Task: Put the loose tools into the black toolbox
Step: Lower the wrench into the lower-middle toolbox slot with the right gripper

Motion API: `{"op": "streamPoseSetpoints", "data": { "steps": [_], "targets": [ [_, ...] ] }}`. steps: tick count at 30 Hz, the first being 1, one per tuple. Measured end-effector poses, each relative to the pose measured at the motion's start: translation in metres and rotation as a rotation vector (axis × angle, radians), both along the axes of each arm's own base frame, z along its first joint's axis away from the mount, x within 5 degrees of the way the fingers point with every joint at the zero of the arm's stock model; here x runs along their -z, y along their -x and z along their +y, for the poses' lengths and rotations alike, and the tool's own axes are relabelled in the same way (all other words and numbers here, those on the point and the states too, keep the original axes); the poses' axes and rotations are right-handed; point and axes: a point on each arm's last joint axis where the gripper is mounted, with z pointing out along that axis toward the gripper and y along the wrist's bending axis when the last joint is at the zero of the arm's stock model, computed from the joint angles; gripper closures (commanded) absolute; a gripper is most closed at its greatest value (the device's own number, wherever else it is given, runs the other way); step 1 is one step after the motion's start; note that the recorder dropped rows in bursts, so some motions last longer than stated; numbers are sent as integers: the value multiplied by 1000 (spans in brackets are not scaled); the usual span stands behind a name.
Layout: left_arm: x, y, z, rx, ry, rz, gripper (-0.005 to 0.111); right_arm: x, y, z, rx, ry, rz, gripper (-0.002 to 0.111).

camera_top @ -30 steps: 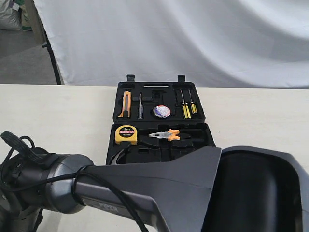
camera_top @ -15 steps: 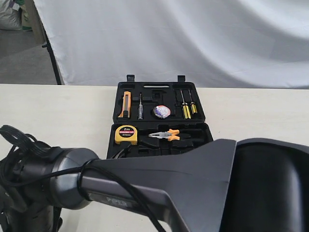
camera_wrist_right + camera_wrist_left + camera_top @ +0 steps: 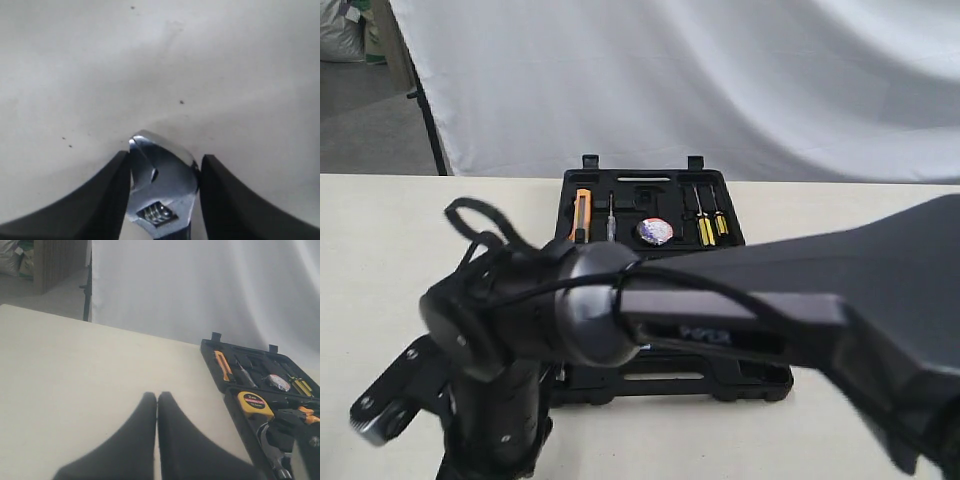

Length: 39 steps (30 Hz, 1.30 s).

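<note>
Already the black toolbox (image 3: 207, 351) holds hammer (image 3: 275, 452), tape roll (image 3: 278, 382), pliers (image 3: 302, 414).

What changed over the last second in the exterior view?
The right arm rose in front of the black toolbox, now hiding its near half, tape measure and pliers included. The right gripper grips the adjustable wrench. The toolbox and its far-half tools stayed put.

I see a pale cream table (image 3: 410, 230), with the open black toolbox (image 3: 665, 200) lying flat toward its far edge.
</note>
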Motion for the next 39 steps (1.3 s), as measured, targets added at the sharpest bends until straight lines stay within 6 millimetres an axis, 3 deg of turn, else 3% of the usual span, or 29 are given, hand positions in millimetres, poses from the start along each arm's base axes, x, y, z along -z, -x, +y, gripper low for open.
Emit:
{"op": "streamPoseSetpoints", "data": {
  "steps": [5, 16, 23, 29, 33, 39],
  "targets": [
    [0, 0, 0, 0, 0, 0, 106, -23, -44, -24, 110, -46, -31, 108],
    [0, 0, 0, 0, 0, 0, 106, -41, -135, -80, 351, -76, -64, 108],
    [0, 0, 0, 0, 0, 0, 106, -56, -161, -74, 320, -90, -163, 108],
    [0, 0, 0, 0, 0, 0, 106, -41, -179, -62, 261, -32, -208, 108],
    [0, 0, 0, 0, 0, 0, 106, -31, -183, -58, 263, -6, -200, 108],
    [0, 0, 0, 0, 0, 0, 106, -35, -184, -58, 352, -5, -180, 105]
  ]
}}
